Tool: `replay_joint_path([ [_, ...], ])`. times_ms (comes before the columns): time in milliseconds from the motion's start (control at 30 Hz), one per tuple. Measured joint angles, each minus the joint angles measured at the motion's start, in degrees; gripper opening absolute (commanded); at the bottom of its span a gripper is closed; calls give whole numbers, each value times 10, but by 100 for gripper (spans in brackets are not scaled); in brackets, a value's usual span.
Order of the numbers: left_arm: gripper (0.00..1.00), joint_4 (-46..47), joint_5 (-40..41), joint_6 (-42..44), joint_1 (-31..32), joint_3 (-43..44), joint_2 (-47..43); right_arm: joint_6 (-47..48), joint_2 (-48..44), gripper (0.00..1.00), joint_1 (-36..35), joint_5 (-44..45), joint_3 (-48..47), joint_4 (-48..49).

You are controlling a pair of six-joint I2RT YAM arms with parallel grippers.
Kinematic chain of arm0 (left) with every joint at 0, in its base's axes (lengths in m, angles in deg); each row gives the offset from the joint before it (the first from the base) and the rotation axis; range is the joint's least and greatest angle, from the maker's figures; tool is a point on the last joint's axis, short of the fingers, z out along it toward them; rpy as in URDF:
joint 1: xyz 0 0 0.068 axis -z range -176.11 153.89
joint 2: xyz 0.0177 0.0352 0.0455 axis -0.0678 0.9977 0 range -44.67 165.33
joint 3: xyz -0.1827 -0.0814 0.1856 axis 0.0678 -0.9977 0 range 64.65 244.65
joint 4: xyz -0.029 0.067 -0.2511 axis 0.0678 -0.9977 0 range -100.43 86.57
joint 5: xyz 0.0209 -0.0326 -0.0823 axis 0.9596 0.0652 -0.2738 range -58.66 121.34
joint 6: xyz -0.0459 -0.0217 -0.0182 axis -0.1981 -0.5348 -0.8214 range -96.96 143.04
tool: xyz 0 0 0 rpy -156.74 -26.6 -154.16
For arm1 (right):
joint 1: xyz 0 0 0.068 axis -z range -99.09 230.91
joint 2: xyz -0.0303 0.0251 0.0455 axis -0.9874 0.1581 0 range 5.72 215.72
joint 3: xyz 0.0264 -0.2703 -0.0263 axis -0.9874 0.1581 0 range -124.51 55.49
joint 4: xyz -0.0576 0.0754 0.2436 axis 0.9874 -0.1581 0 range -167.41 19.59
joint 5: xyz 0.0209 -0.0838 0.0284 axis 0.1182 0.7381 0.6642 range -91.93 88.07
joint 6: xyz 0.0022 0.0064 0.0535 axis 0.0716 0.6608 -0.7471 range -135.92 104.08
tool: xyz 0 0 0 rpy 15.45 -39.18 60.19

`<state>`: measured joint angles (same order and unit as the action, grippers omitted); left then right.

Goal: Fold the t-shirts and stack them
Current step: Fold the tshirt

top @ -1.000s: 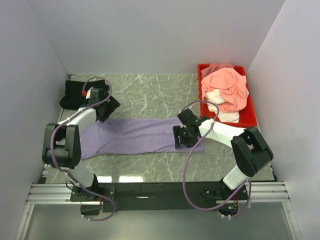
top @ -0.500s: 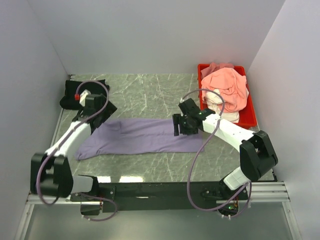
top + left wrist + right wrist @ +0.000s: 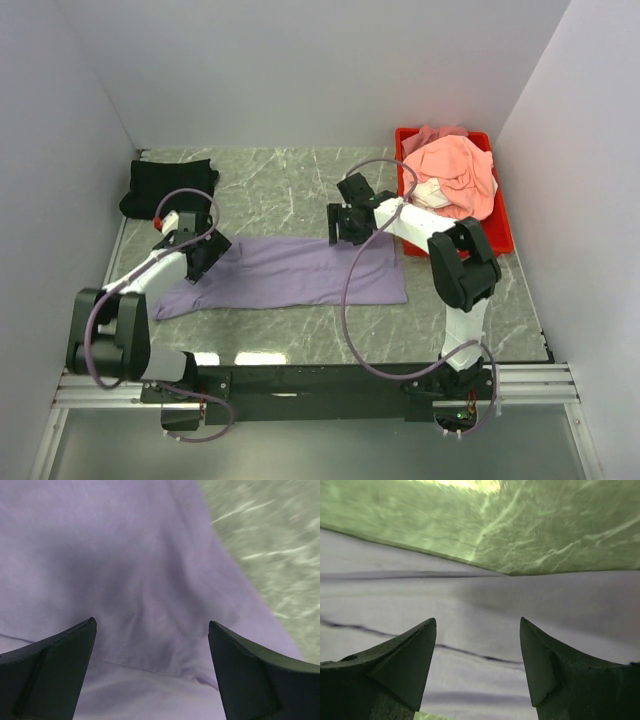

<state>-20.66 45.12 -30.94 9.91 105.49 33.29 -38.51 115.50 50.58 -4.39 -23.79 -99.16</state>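
A lavender-purple t-shirt (image 3: 290, 270) lies as a long flat strip across the middle of the marble table. My left gripper (image 3: 199, 260) hovers open over its left end, and the left wrist view shows purple cloth (image 3: 150, 580) beneath the left gripper (image 3: 151, 622), nothing gripped. My right gripper (image 3: 341, 227) is open at the shirt's far edge, right of centre. In the right wrist view the right gripper (image 3: 477, 620) straddles cloth (image 3: 480, 605) near the shirt's far edge. A folded black t-shirt (image 3: 168, 186) sits back left. Salmon-pink (image 3: 458, 168) and white (image 3: 428, 193) t-shirts are heaped in the tray.
The red plastic tray (image 3: 500, 238) stands at the back right against the right wall. White walls close in the table on three sides. Bare marble (image 3: 290, 185) shows behind the lavender shirt and in front of it (image 3: 300, 335).
My left gripper has swung from beside the black shirt toward me onto the lavender shirt's left end. My right gripper has moved from the shirt's near right edge back to its far edge.
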Motion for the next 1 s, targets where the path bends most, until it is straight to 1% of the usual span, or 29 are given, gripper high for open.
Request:
replay_joint_path([
  [100,99,0,-9,-1,0,7,48,-1,18,74,0,-4,16,2],
  [167,99,12,-23,-2,1,18,56,0,16,74,0,-7,39,13],
  [333,99,28,-24,1,21,23,70,-3,-56,73,0,-17,143,67],
  [467,99,31,-17,1,73,52,102,-10,-148,73,-12,-16,254,79],
  [600,99,42,-21,0,151,99,150,-28,-233,73,-59,-23,340,69],
  [733,99,28,-24,4,218,195,231,-46,-282,73,-113,-51,384,59],
  [800,99,19,-26,10,241,269,290,-55,-288,73,-133,-63,390,55],
  [900,99,2,-29,25,257,372,365,-68,-289,73,-152,-75,391,56],
  [1000,99,-15,-42,45,258,472,432,-74,-287,73,-163,-90,391,57],
])
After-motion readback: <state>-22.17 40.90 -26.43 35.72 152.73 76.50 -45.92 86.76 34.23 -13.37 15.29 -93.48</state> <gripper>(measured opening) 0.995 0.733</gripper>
